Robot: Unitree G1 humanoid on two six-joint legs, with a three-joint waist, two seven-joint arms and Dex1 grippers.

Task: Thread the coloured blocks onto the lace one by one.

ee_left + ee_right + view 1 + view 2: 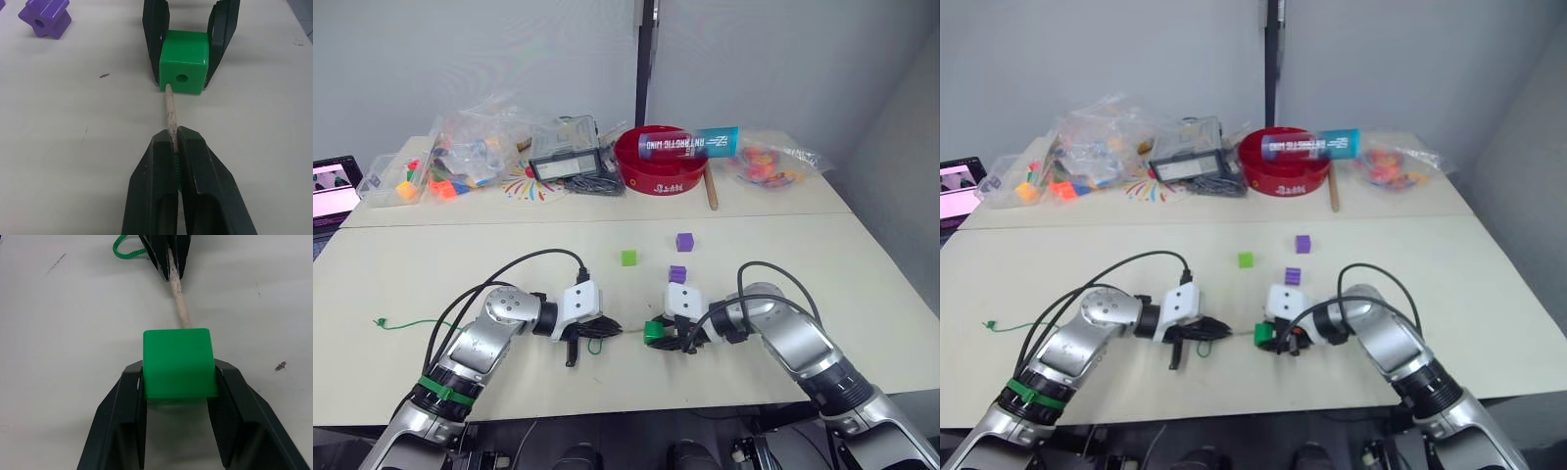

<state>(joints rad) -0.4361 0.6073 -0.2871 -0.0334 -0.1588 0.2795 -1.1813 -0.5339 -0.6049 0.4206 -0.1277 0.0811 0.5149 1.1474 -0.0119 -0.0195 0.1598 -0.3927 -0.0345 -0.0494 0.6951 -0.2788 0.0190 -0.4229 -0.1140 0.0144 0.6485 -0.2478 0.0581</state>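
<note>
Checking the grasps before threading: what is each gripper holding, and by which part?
The left gripper pinches the lace by its pale stiff tip; the right gripper clamps the bright green block by two opposite sides.

Colours, taken from the red bowl (662,172) outward

Cube (183,68) bright green; lace (409,322) green, tip (170,112) pale tan; fingers (193,191) black; nearer the bowl, purple blocks (684,241), a light green block (628,258); table (862,284) cream.

Illumination is bright, even and diffuse, apparently from overhead. The bench (862,294) shows no glare. Shadows are soft and short: faint ones lie under both arms in the eye views, and a darker patch sits beneath the block (179,363) between the fingers (122,421). Wrist views are sharp at centre. The nearest fingers (156,205) appear slightly soft.
</note>
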